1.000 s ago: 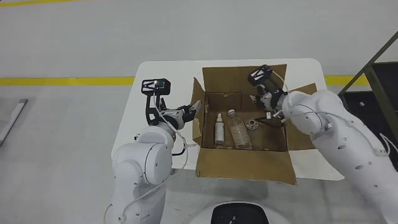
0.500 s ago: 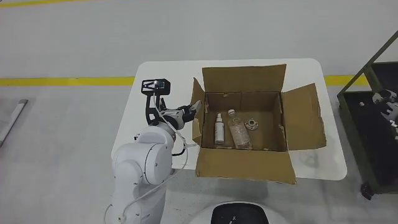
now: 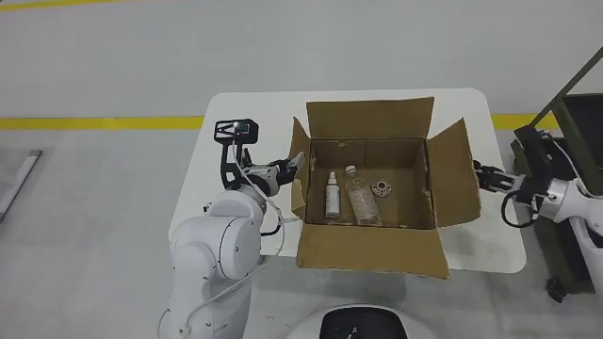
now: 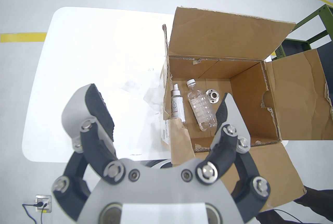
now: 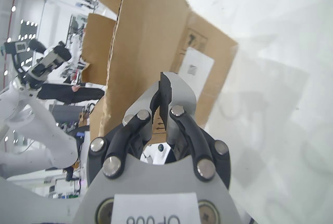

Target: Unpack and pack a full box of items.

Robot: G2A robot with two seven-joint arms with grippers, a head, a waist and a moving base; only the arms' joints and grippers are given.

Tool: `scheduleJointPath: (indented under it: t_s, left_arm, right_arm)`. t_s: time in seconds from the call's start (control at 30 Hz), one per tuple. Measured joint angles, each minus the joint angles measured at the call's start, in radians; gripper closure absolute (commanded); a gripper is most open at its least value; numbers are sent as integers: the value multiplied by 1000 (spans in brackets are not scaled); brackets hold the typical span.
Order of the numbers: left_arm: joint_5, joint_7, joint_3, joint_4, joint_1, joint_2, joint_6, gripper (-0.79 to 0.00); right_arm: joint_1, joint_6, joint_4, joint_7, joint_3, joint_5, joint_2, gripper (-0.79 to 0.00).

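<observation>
A white table (image 3: 254, 113) with rounded corners carried everything, and a green metal rack (image 3: 575, 118) stood off its 3 o'clock edge. An open cardboard box (image 3: 367, 151) took up the table's middle and its 3 o'clock half. The 12 o'clock flap (image 3: 369, 118) lay back away from the robot, and the 6 o'clock flap (image 3: 372, 245) hung out toward the table's near edge. The 9 o'clock flap (image 3: 299, 198) stood nearly upright. The 3 o'clock flap (image 3: 452, 174) was tilted up and outward, with a torn edge.

The left gripper (image 3: 294, 162) (image 4: 159, 95) hung over the table at the box's 9 o'clock side, just beside the upright flap. Its fingers were spread wide apart with nothing between them. The right gripper (image 3: 479, 169) (image 5: 164, 84) sat at 3 o'clock, low over the table, pointing at the outer face of the tilted flap. Its fingers were pressed together on nothing. Whether the tip touched the cardboard could not be told.

Three items lay on the box floor toward its 9 o'clock side. A clear plastic bottle (image 3: 362, 200) (image 4: 200, 110) lay on its side, its white cap toward 12 o'clock. A slim white spray bottle (image 3: 332, 196) (image 4: 177, 105) lay just beside it at 9 o'clock, close along the box wall, nozzle toward 12 o'clock. A small round metal flange (image 3: 381, 188) (image 4: 212, 95) sat flat at the bottle's 2 o'clock, near its shoulder but apart from it.
</observation>
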Motion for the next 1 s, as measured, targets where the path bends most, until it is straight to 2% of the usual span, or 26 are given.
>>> scheduleJointPath:
  t_s: [0.13,0.27,0.33,0.37,0.4,0.43,0.53,0.67,0.8,0.87,0.9,1.0]
  left_arm:
    - [0,2,0,1,1,0,0,-785]
    - [-2,50,-7,13,32,3,-19,-785]
    - [20,54,-7,23,41,6,-31,-597]
    - [33,54,-5,29,44,7,-35,-296]
    - [51,54,-2,36,46,8,-37,-28]
    - [63,55,1,42,48,8,-36,0]
    - [100,61,6,69,57,10,-29,0]
    - [103,80,8,115,62,9,-13,0]
    - [71,99,16,165,53,7,-8,0]
    - [46,106,24,180,44,5,-17,0]
    - [26,112,30,185,37,4,-24,-34]
    - [-23,122,51,192,18,1,-50,-43]
  right_arm:
    - [5,-65,-83,50,-49,-12,4,0]
    - [15,-113,-145,65,-125,-142,6,0]
    - [27,-102,-148,57,-172,-200,5,0]
    - [34,-92,-142,55,-192,-219,4,0]
    - [45,-76,-133,48,-214,-239,3,0]
    - [53,-66,-125,42,-229,-250,3,0]
    - [78,-43,-95,38,-267,-264,1,0]
    - [112,-56,-26,35,-274,-156,1,0]
    - [102,-63,13,-60,-198,-40,6,0]
    - [87,-47,42,-104,-147,44,9,0]
    - [79,-33,65,-121,-115,87,12,0]
    - [76,11,124,-146,-63,127,19,0]
